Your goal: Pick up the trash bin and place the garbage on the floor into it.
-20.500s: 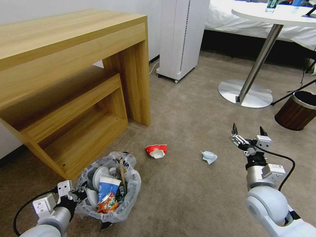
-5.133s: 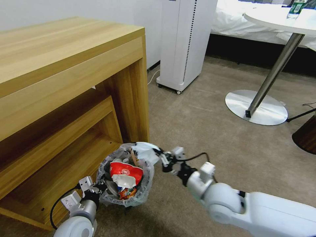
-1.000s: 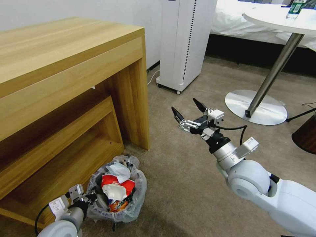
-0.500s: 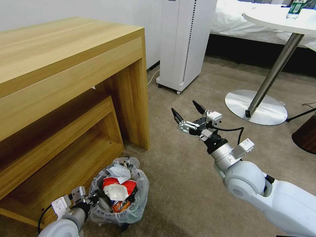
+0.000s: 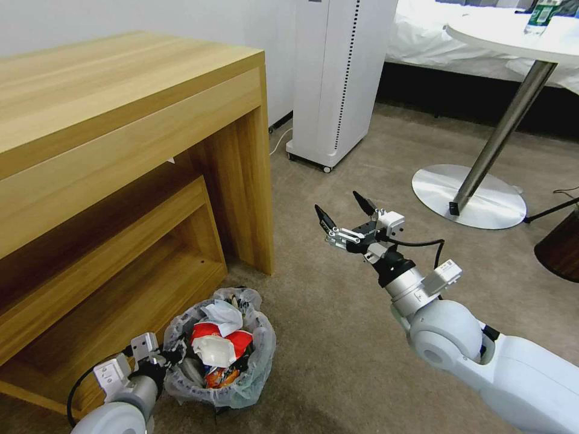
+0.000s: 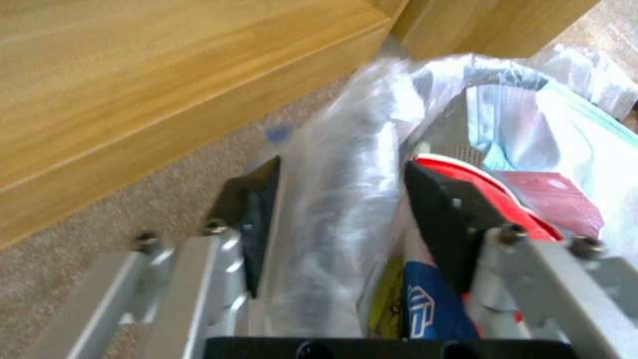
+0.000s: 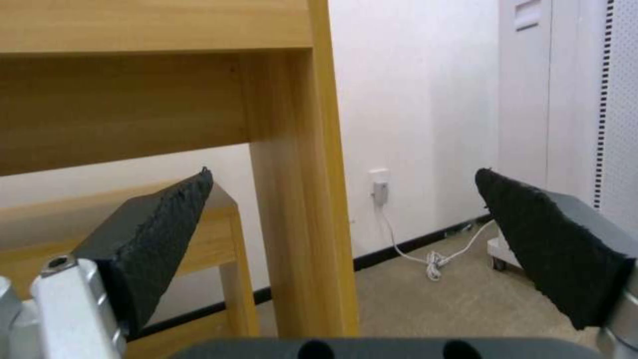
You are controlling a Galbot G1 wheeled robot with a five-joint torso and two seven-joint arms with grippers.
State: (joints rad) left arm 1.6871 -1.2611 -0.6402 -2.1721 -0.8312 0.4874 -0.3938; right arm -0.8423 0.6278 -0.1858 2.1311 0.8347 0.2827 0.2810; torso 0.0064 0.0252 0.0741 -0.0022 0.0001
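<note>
The trash bin (image 5: 220, 355) is a small round dark bin with a crinkly clear plastic bag (image 5: 260, 337) bunched over its rim. It sits low on the beige carpet (image 5: 338, 337), just in front of the lower shelf of the wooden desk (image 5: 120, 150). It is heaped nearly to the top with garbage (image 5: 216, 346): a crumpled pale blue face mask on top, a crushed red and white paper cup under it, and an orange wrapper down near the front. The left gripper (image 5: 172, 357) is at the bin's left edge, and in the left wrist view its two black pads (image 6: 256, 219) are on either side of the bag-covered rim (image 6: 339, 224), one outside the bin and one inside next to the red cup, and the jaws are opening around the rim. The right gripper (image 5: 344, 217) hangs in the air over bare carpet, well apart from the bin and to the right of the desk leg (image 5: 256, 181). Its jaws are spread wide and hold nothing; the right wrist view looks between its black fingertips (image 7: 159, 224) at the desk leg and the white wall (image 7: 412, 99).
</note>
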